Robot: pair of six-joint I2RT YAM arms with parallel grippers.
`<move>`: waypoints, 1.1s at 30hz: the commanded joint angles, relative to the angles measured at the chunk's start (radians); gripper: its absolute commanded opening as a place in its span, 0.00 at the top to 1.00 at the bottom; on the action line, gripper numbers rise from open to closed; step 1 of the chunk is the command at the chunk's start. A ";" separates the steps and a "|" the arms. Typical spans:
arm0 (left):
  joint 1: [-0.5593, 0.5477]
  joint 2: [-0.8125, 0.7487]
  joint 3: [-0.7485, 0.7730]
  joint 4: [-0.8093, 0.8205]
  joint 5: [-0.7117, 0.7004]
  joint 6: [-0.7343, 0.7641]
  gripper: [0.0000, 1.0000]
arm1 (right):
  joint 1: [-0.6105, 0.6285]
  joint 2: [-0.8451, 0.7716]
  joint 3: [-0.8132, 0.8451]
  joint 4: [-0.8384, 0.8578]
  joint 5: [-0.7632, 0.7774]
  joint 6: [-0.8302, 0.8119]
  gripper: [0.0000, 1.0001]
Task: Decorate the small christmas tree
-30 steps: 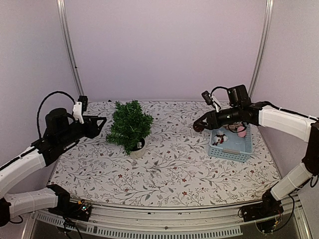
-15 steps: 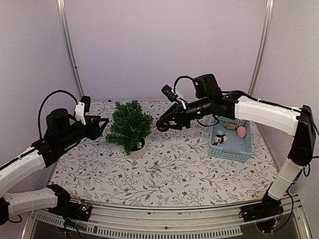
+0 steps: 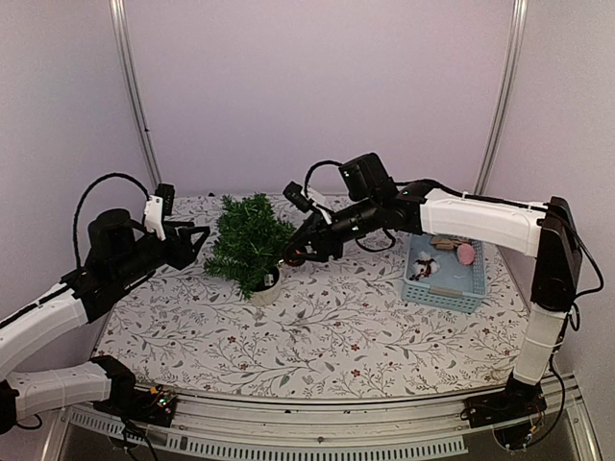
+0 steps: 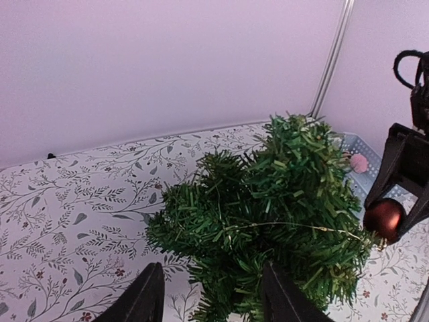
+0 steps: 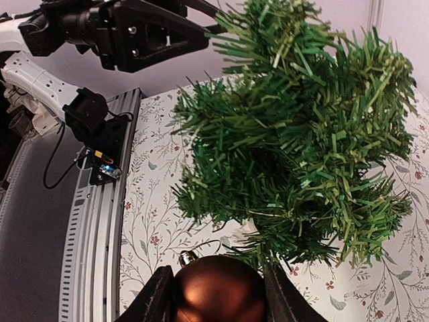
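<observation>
The small christmas tree (image 3: 248,240) stands in its round white pot (image 3: 266,285) left of the table's middle; it also fills the left wrist view (image 4: 281,201) and the right wrist view (image 5: 308,147). My right gripper (image 3: 296,255) is shut on a dark red-brown bauble (image 5: 219,290) with a silver cap and wire hook, held right at the tree's lower right branches; the bauble shows in the left wrist view (image 4: 383,217) too. My left gripper (image 3: 198,236) is open and empty, just left of the tree, its fingers (image 4: 149,298) level with the branches.
A light blue basket (image 3: 473,284) at the right holds a snowman figure (image 3: 422,269), a pink ball (image 3: 466,254) and other ornaments. The floral tablecloth (image 3: 336,327) covers the table. Purple walls with metal posts close the back and sides.
My right arm has swung left from over the basket across the table, carrying the bauble up to the tree's right side. The left arm has barely moved.
</observation>
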 commanded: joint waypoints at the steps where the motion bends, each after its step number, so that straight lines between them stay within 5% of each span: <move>1: -0.013 -0.009 0.006 0.026 -0.009 0.010 0.50 | -0.018 0.031 0.029 -0.025 0.049 -0.012 0.76; 33: -0.013 0.013 -0.002 0.046 -0.008 0.012 0.50 | -0.049 -0.010 0.068 -0.045 0.045 -0.050 0.77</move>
